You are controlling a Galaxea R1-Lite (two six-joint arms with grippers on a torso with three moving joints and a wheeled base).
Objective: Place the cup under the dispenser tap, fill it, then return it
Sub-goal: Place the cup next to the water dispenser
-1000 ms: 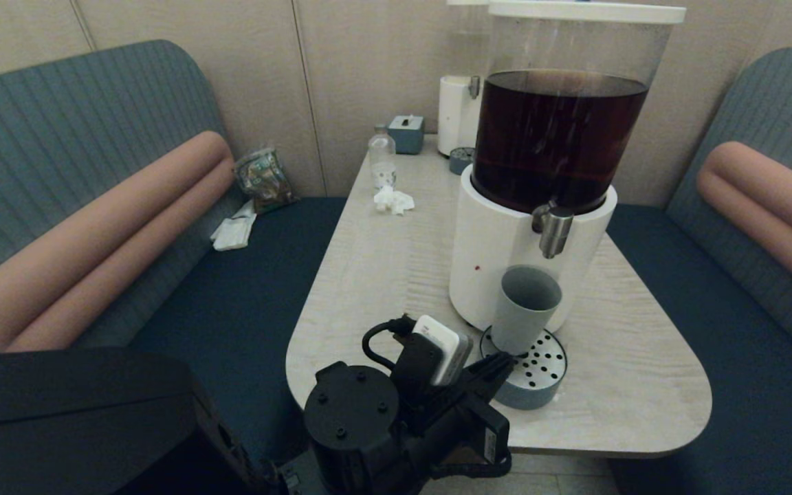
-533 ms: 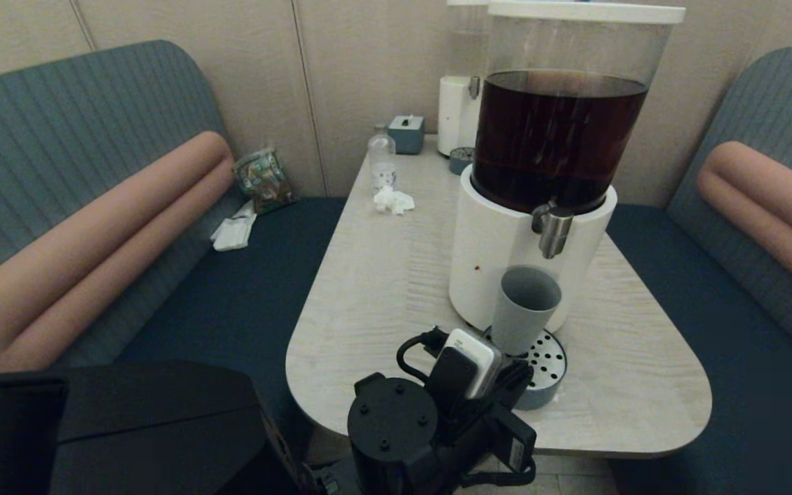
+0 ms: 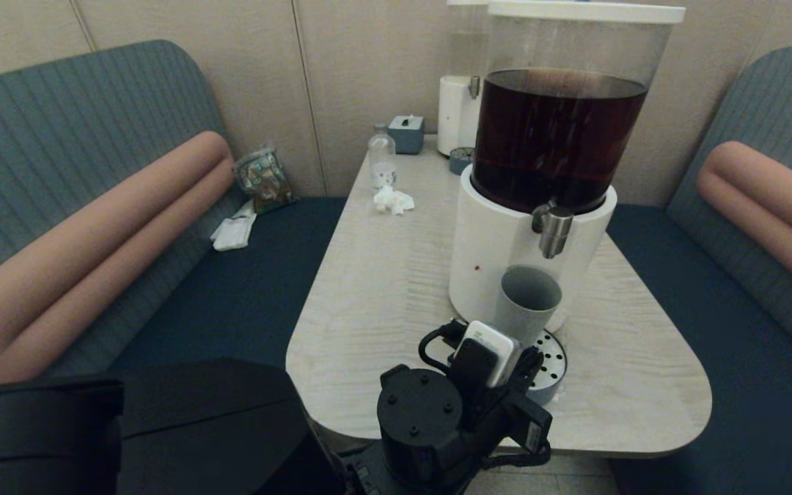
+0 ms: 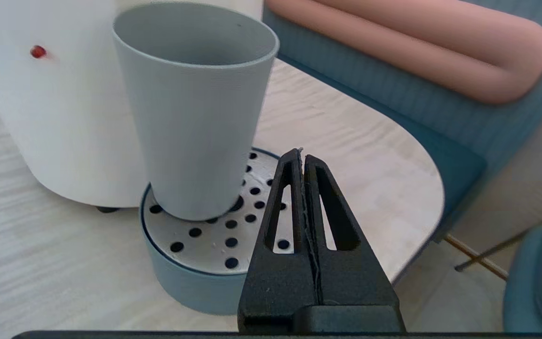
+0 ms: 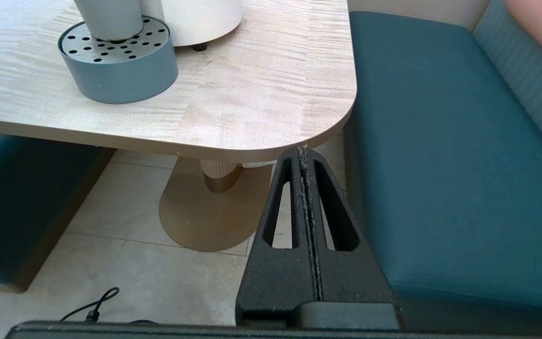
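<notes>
The grey-green cup (image 3: 526, 302) (image 4: 195, 108) stands upright on a round blue-grey tray (image 3: 553, 375) with a perforated steel top (image 4: 191, 235). It sits against the big dispenser's white base (image 3: 492, 254), just below the brushed-steel tap (image 3: 553, 230). No liquid shows in the part of its inside that I see. My left gripper (image 4: 301, 153) is shut and empty. It hovers over the tray's near edge, a short way right of the cup and apart from it. My right gripper (image 5: 303, 149) is shut and parked below the table's near right corner.
The tank (image 3: 561, 137) holds dark brown liquid. At the table's far end stand a smaller white dispenser (image 3: 456, 113), a bottle (image 3: 382, 158), a tissue box (image 3: 406, 133) and a crumpled tissue (image 3: 393, 200). Blue benches (image 5: 440, 165) flank the table (image 3: 382, 289).
My left arm has swung right and forward, bringing its shut gripper up to the tray beside the cup. The cup has not moved.
</notes>
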